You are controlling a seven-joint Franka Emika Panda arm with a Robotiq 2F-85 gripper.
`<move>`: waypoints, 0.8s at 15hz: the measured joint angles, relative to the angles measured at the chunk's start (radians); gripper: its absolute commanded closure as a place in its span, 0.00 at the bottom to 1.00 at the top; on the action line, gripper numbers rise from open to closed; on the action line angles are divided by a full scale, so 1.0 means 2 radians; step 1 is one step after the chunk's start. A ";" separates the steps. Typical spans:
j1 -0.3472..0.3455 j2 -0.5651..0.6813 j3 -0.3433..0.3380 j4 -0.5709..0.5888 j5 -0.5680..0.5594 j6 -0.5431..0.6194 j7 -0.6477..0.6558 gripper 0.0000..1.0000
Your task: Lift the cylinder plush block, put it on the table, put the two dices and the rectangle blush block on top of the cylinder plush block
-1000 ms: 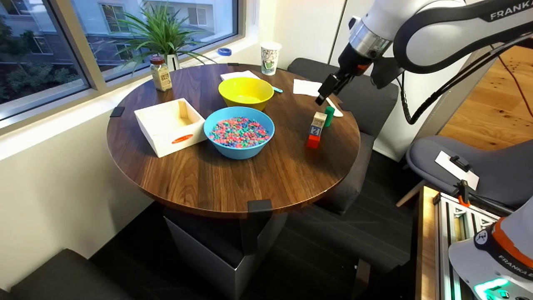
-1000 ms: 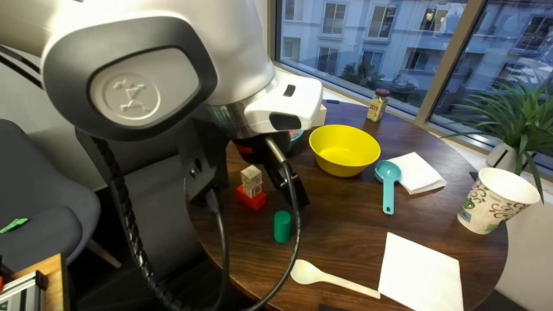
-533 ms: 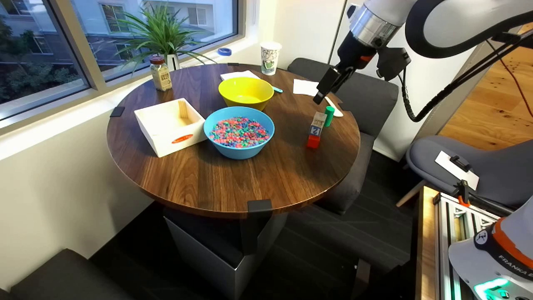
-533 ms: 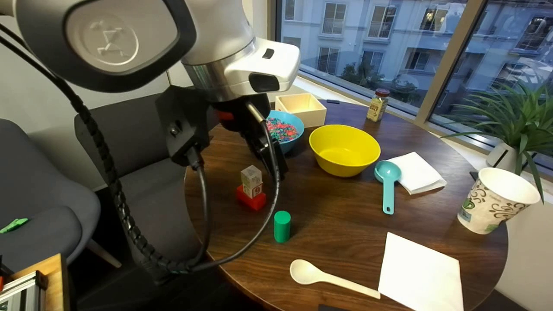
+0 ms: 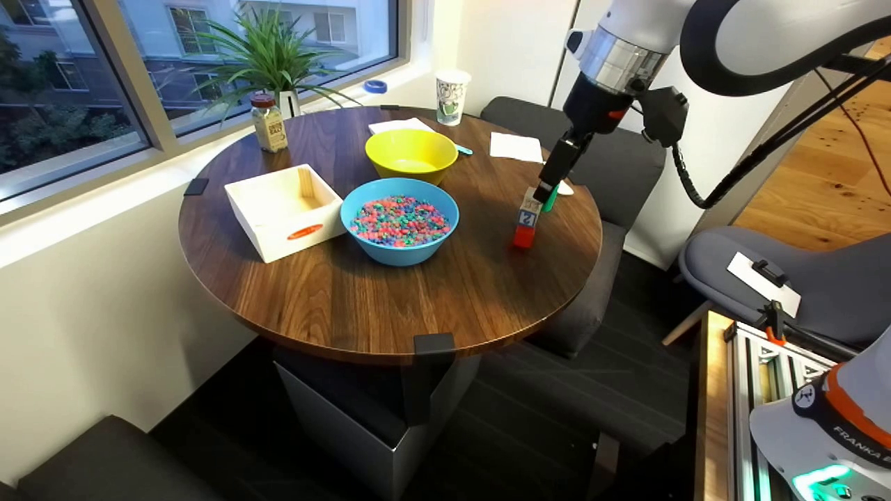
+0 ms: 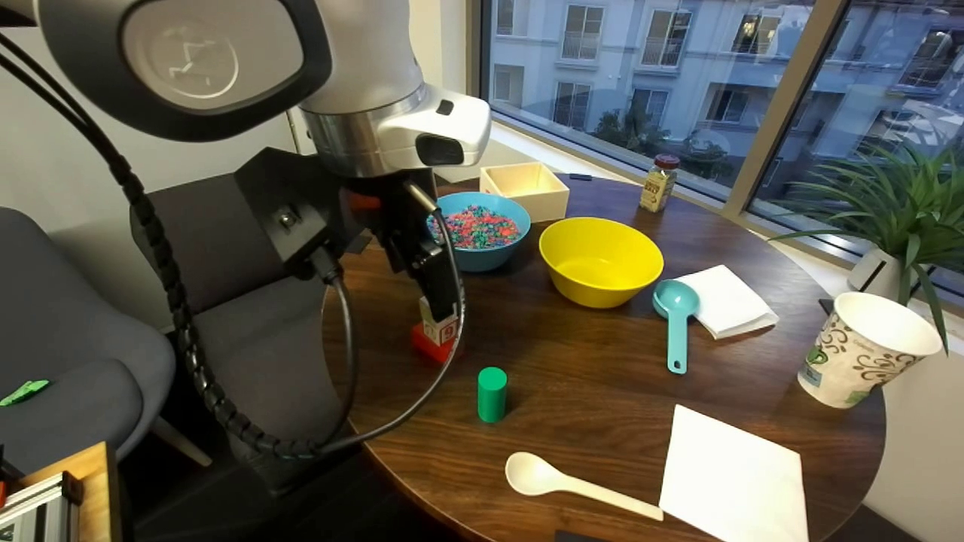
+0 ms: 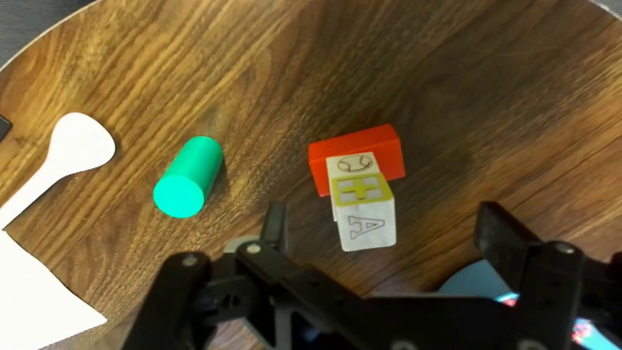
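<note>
The jaws stand wide apart with nothing held, so an off-centre descent could clip and topple the dice [image 7: 364,209], stacked one above the other on the red block [image 7: 359,140], while the cylinder [image 7: 188,177] stands upright nearby on the table [image 7: 262,92].

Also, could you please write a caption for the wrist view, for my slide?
Open gripper near two stacked dice on the red block; the green cylinder stands apart on the table.
</note>
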 measured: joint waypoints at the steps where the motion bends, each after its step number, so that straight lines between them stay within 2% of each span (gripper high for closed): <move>1: 0.000 0.000 0.000 0.000 0.000 0.000 -0.007 0.02; 4: 0.000 0.002 0.000 -0.002 0.000 0.000 -0.026 0.01; 5: 0.000 0.002 0.000 -0.002 0.000 0.001 -0.031 0.10; 8: 0.000 0.006 0.000 -0.004 0.000 0.009 -0.041 0.22; 9: 0.000 0.008 0.000 -0.005 0.000 0.016 -0.044 0.26; 10: 0.000 0.010 0.000 -0.007 -0.001 0.024 -0.046 0.24; 11: 0.000 0.012 0.000 -0.010 -0.001 0.034 -0.048 0.30; 12: 0.000 0.014 0.000 -0.013 -0.001 0.044 -0.051 0.45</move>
